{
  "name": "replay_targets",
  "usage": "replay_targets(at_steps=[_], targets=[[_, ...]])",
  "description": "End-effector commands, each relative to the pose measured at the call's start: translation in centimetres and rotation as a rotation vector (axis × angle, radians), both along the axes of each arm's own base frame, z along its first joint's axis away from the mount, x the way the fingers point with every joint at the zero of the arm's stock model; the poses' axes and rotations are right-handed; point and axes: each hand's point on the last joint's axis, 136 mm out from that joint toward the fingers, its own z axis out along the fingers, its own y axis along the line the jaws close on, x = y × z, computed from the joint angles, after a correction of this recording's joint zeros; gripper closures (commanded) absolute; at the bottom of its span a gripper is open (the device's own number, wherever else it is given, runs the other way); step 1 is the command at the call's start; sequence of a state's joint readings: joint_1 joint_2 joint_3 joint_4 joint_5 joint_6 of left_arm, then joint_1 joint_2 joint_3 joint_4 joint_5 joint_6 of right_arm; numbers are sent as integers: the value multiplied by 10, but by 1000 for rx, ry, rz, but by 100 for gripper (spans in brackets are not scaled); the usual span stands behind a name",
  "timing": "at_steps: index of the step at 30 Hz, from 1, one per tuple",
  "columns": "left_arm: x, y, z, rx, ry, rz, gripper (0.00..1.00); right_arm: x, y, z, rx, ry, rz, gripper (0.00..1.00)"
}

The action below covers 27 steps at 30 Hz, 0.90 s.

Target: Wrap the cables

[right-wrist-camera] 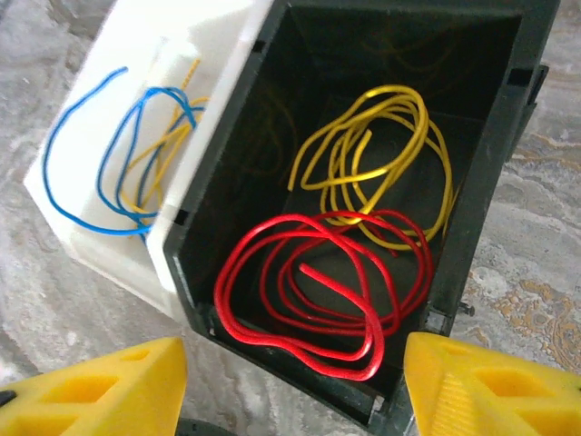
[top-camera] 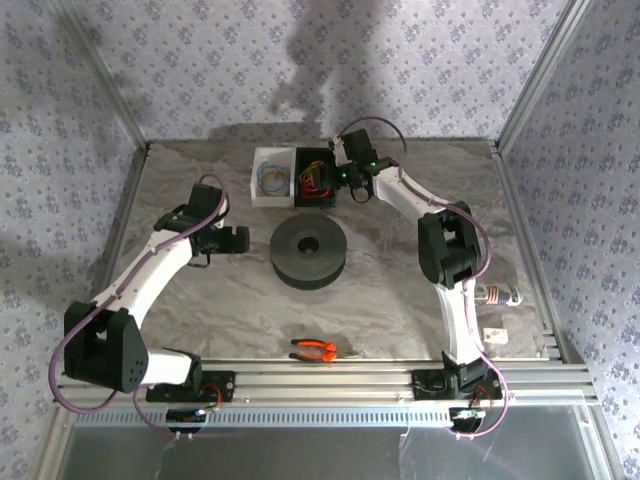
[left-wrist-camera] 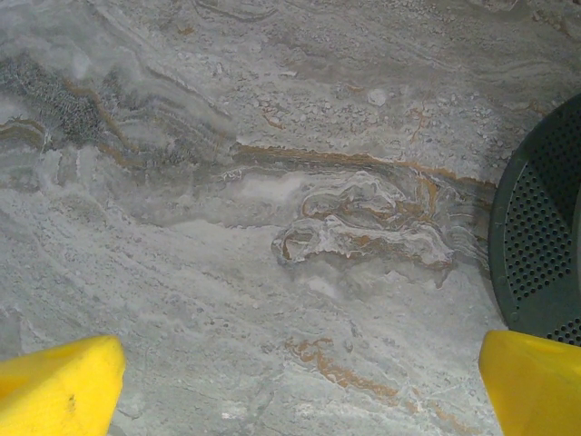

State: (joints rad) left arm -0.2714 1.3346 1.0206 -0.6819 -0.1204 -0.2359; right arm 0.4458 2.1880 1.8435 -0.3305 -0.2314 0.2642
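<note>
Two open, empty pincers face you; your left pincer (left-wrist-camera: 300,386) gapes wide over bare bench (left-wrist-camera: 272,136), a black spool (left-wrist-camera: 536,218) just to its right; your right pincer (right-wrist-camera: 290,381), fingers apart, hangs over the black bin (right-wrist-camera: 227,154); inside it the red cable (right-wrist-camera: 338,287) lies coiled, touching a yellow loop (right-wrist-camera: 392,94).

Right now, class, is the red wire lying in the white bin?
No: the red wire lies coiled inside the black bin, which stands right beside the white bin.
</note>
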Motion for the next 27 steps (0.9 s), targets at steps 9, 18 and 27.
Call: replay_targets(at_steps=[9,18,27], targets=[[-5,0,8,11,-15,-15,0,7,9,-11,-31,15,18,44],[-5,1,8,15,-14,-13,0,5,16,-12,-12,28,43,52],[-5,2,8,19,-14,-11,0,5,22,-10,34,41,52,62]])
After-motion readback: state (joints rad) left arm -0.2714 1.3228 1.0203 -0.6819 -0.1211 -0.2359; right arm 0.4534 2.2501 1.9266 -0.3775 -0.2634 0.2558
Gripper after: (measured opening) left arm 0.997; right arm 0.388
